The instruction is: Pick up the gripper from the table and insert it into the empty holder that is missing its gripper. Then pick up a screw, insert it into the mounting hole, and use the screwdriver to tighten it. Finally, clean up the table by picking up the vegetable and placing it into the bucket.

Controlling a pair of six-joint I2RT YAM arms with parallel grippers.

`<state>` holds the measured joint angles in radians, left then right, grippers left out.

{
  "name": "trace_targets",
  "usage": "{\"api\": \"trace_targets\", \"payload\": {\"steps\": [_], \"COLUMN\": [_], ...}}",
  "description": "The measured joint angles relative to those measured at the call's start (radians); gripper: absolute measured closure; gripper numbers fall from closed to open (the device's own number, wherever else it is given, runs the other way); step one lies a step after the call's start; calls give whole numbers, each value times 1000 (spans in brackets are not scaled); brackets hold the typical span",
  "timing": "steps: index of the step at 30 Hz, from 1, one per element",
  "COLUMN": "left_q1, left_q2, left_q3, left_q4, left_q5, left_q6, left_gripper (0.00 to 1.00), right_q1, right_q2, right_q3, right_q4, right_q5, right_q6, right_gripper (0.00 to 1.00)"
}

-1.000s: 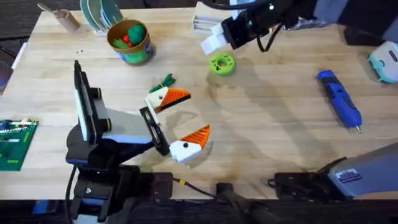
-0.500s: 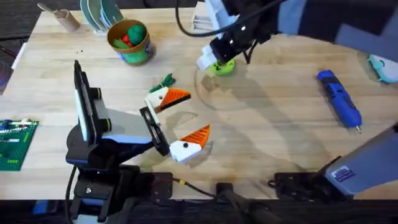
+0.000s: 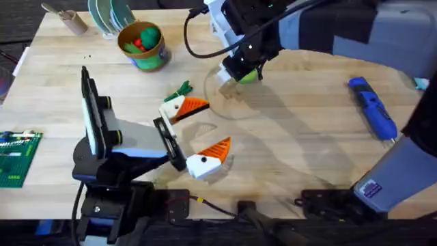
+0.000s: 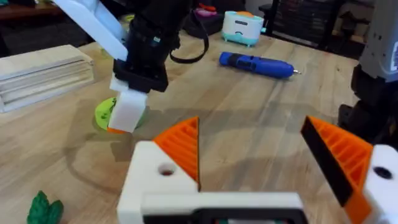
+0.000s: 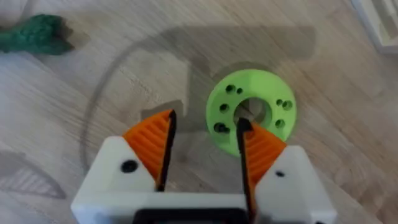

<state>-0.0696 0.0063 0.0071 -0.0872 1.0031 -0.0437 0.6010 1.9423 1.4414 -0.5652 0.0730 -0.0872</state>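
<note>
The right gripper (image 5: 202, 146) hangs low over the lime-green disc (image 5: 250, 111), jaws parted a little and apparently holding nothing. The left gripper (image 4: 264, 171) rests wide open near the vegetable (image 3: 182, 89). The screwdriver (image 3: 373, 109) lies far right, and the bucket (image 3: 142, 45) stands at the back left.

Blue screwdriver (image 3: 373, 108), dark green vegetable (image 3: 181, 89), lime-green holed disc (image 5: 251, 111).
</note>
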Motion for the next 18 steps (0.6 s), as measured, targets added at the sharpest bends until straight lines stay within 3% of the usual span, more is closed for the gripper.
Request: {"api": "trace_targets", "payload": {"steps": [1,18], "left_q1": [0,0], "left_q2": [0,0], "left_q3": [0,0], "left_q4": [0,0], "left_q5": [0,0], "left_q6": [0,2], "left_gripper": [8,8], "right_q1": [0,0], "right_q2": [0,28], "right_q3": [0,0], "right_q4": [2,11], "right_q5": [2,52], "right_q6": [0,-4], "right_gripper": [396,610]}}
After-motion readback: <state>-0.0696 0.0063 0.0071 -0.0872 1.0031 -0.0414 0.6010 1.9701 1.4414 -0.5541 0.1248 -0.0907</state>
